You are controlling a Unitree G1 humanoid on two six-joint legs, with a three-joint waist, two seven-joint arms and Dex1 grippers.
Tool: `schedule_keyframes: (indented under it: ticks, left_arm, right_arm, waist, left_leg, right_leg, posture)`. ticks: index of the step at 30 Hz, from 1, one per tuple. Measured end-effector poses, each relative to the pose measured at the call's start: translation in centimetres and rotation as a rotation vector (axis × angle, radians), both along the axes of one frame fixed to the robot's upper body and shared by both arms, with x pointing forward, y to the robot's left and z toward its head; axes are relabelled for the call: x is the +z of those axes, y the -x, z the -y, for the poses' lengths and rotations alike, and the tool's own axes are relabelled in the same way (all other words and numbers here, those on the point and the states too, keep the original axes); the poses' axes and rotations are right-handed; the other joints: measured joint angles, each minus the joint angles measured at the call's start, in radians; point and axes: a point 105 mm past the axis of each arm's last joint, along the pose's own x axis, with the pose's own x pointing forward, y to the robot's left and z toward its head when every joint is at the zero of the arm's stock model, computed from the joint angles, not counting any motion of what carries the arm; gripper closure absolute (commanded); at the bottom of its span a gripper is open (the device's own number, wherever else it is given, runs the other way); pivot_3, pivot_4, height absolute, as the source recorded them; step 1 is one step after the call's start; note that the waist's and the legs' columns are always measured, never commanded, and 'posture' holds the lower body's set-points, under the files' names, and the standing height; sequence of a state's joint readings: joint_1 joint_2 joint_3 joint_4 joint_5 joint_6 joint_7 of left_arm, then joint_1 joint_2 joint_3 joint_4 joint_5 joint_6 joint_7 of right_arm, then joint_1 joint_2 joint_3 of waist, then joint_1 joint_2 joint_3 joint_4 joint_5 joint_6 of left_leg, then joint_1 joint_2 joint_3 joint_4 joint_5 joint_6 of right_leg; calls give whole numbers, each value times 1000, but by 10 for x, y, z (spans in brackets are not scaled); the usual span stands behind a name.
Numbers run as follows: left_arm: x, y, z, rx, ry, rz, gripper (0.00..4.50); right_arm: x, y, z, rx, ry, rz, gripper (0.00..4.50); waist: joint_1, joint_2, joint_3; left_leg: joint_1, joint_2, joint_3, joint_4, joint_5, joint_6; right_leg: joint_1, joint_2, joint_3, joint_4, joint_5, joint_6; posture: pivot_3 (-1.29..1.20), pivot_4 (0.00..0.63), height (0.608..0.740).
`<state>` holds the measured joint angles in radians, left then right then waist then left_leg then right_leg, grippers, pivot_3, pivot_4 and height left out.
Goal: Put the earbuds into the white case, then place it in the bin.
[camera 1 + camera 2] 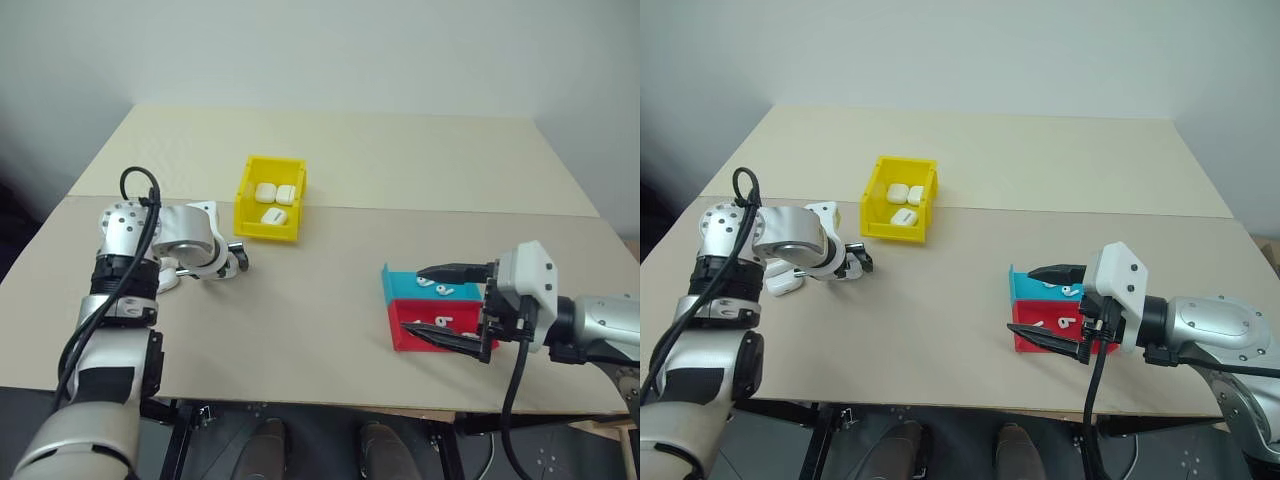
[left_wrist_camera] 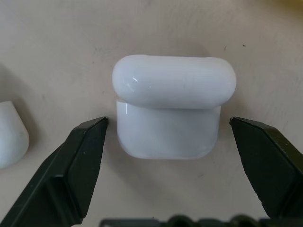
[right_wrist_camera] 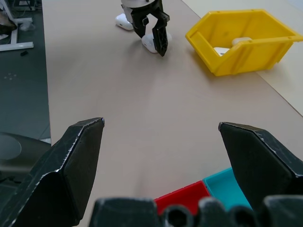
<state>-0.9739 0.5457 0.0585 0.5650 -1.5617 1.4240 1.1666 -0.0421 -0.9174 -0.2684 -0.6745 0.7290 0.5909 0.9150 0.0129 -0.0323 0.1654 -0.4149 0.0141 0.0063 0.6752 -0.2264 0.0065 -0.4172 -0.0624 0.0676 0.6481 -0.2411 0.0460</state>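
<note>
Case between open left gripper fingers

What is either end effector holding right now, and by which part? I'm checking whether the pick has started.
Nothing is held. The left end effector stands open astride a white case, fingers clear of its sides. The right end effector is open and empty.

Left arm reaches forward, its wrist bent steeply downward; left gripper stands with its fingers spread wide, nothing clamped. Right arm is bent in from the right side; right gripper points inward, nearly level, fingers parted, empty.
</note>
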Motion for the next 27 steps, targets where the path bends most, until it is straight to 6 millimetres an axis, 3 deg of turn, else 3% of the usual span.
schedule_keyframes:
  ticks: [3,10,17,22,25,27]
  left_arm:
    - [0,0,-1,-12,-4,-3,0]
    - [-1,2,-6,-21,-17,-2,1736]
    - [0,3,-6,-42,-20,9,1736]
    - [12,6,-7,-90,-12,114,1736]
    - [31,10,-16,-100,-24,244,1736]
    - [55,14,-25,-98,-81,397,1736]
  right_arm:
    - [-1,1,0,-3,1,-2,12]
    - [2,2,0,-4,4,17,0]
    - [8,0,-2,-1,4,45,0]
    - [8,0,-2,-3,5,41,0]
    - [6,1,-1,-6,6,34,0]
    - [5,1,0,-8,6,28,0]
  waist:
    - [-1,0,0]
    - [3,1,-1]
    - [3,1,-1]
    - [-3,1,-1]
    - [-11,1,-1]
    - [-14,1,-1]
  left_leg:
    - [0,0,0,0,0,0]
    - [0,0,0,0,0,0]
    - [0,-1,-1,0,0,0]
    - [-4,0,-1,0,0,-1]
    - [-5,1,-2,-1,0,-1]
    - [-5,1,-2,-1,1,-2]
  right_leg:
    - [0,0,0,0,0,0]
    - [0,0,0,-1,0,0]
    - [0,-1,-1,-1,0,1]
    - [-5,-1,0,0,0,0]
    - [-5,0,0,0,0,0]
    - [-5,0,0,0,1,0]
  posture:
    - [0,150,740]
    - [0,150,740]
    - [0,150,740]
    - [0,150,740]
    - [0,150,740]
    - [0,150,740]
